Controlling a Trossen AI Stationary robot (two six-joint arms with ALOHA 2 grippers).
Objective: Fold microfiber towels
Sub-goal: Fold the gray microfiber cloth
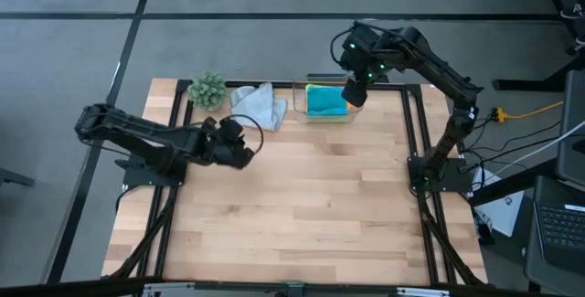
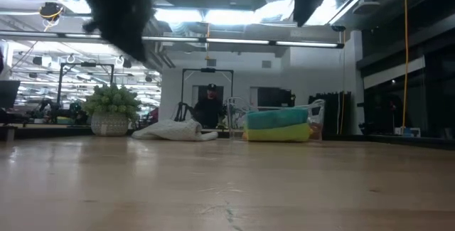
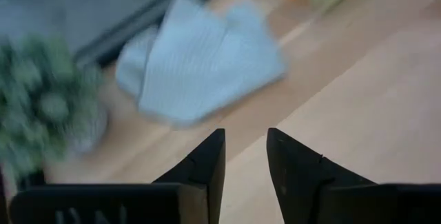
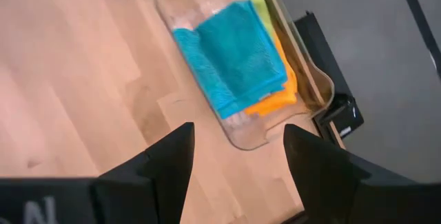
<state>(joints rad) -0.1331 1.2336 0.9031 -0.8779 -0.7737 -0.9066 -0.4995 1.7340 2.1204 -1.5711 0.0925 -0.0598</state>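
Three folded microfiber towels, a turquoise blue one (image 4: 234, 52) on top, an orange one (image 4: 279, 96) and a lime green one (image 4: 260, 7) beneath, lie stacked in a clear plastic box (image 4: 303, 93) at the far edge of the pale wooden table (image 1: 302, 215), while a fourth, a light grey microfiber cloth (image 1: 258, 105), sits crumpled and unfolded on the bare wood between the box and a small green fuzzy plant in a pot (image 1: 207, 90).

By the look of the stack, three of the four cloths are done and stored out of the way, leaving the middle of the table as working room for the last.

Hanging above the table just short of the grey cloth, the left gripper (image 3: 245, 156) points its wrist camera straight at that cloth, its two dark fingers standing a narrow gap apart with nothing between them, a stance that reads as lining up for a pinch on the near edge.

Poised high over the box's right end, the right gripper (image 4: 238, 148) has its fingers about half open and empty, seemingly parked clear of the stack so as not to disturb it.

Beyond the table's far edge, in the low view, a person (image 2: 210, 106) stands in the room.
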